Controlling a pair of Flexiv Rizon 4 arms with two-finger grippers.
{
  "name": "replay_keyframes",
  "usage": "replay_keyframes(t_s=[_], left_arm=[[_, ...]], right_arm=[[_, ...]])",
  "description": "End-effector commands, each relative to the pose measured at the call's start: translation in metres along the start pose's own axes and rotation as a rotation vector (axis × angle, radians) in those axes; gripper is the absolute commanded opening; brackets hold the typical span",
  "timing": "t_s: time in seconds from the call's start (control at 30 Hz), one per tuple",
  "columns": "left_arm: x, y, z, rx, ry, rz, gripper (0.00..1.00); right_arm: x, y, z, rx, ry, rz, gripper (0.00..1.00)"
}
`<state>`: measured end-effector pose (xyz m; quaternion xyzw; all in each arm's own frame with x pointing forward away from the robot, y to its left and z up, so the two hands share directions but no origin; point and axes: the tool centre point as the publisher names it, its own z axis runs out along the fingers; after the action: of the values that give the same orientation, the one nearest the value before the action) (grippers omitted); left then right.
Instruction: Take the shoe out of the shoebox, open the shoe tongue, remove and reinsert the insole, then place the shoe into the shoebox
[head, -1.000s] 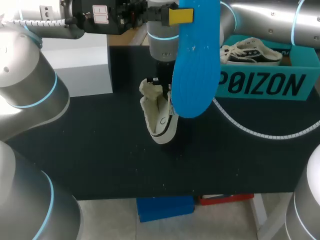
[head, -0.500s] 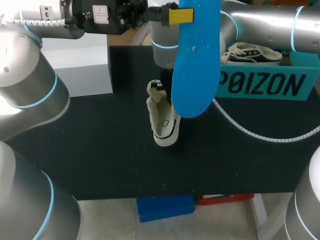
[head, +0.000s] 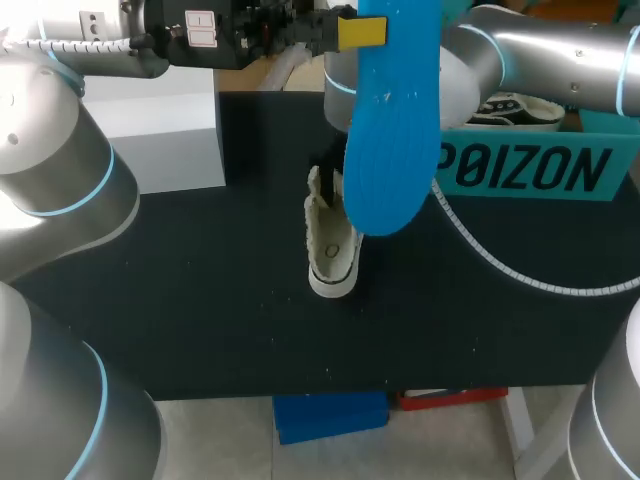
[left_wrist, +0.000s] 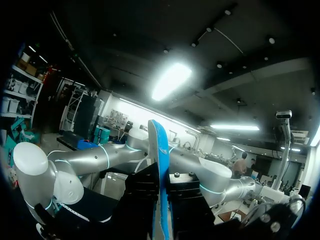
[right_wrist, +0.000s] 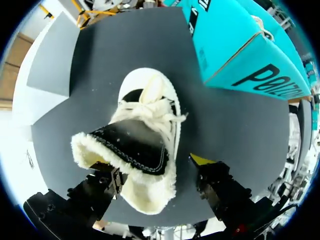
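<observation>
Up at 12 o'clock in the head view, the left tool (head: 365, 32) is clamped on the top end of the blue insole (head: 390, 130). The insole hangs lengthwise above the desk (head: 200, 300). In the left wrist view it runs edge-on between that tool's black finger blocks, which sit tight on either side of it.

Below it, the white shoe (head: 330, 245) stands on its sole near the middle of the desk, heel toward 6 o'clock and toe toward 12. The right arm (head: 540, 50) comes in from 2 o'clock and puts the right tool (right_wrist: 159, 169) at the tongue. That tool's fingers stand wide apart, one at the tongue flap, the other beside the shoe. One yellow tip (right_wrist: 202, 160) shows beside the shoe with bare desk between them, so it has no hold. The other finger is hidden under a black, fleece-edged flap (right_wrist: 125, 147) that spreads across the shoe's opening.

From the shoe, the teal shoebox (head: 530, 170) stands at 2 o'clock with a second shoe (head: 515, 108) inside. A white box (head: 165, 140) stands at 10 o'clock. A cable (head: 520, 272) curves over the desk at 3 to 4 o'clock.
</observation>
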<state>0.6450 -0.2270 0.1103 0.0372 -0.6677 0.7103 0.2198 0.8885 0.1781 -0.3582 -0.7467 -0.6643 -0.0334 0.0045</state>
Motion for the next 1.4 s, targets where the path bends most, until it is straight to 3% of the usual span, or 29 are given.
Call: replay_keyframes(t_s=[0.03, 0.23, 0.83, 0.97, 1.4], left_arm=[[0.000, 0.000, 0.001, -0.002, -0.004, -0.001, 0.00], [0.000, 0.000, 0.001, -0.002, -0.004, -0.001, 0.00], [0.000, 0.000, 0.001, -0.002, -0.004, -0.001, 0.00], [0.000, 0.000, 0.001, -0.002, -0.004, -0.001, 0.00], [0.000, 0.000, 0.001, -0.002, -0.004, -0.001, 0.00]], right_arm=[[-0.014, -0.013, -0.023, -0.028, 0.198, -0.019, 1.00], [-0.003, -0.022, -0.050, -0.022, 0.388, -0.162, 1.00], [-0.003, -0.022, -0.050, -0.022, 0.388, -0.162, 1.00], [-0.015, -0.032, -0.064, -0.050, 0.517, -0.125, 1.00], [-0.028, -0.042, -0.098, -0.100, 0.748, -0.074, 1.00]])
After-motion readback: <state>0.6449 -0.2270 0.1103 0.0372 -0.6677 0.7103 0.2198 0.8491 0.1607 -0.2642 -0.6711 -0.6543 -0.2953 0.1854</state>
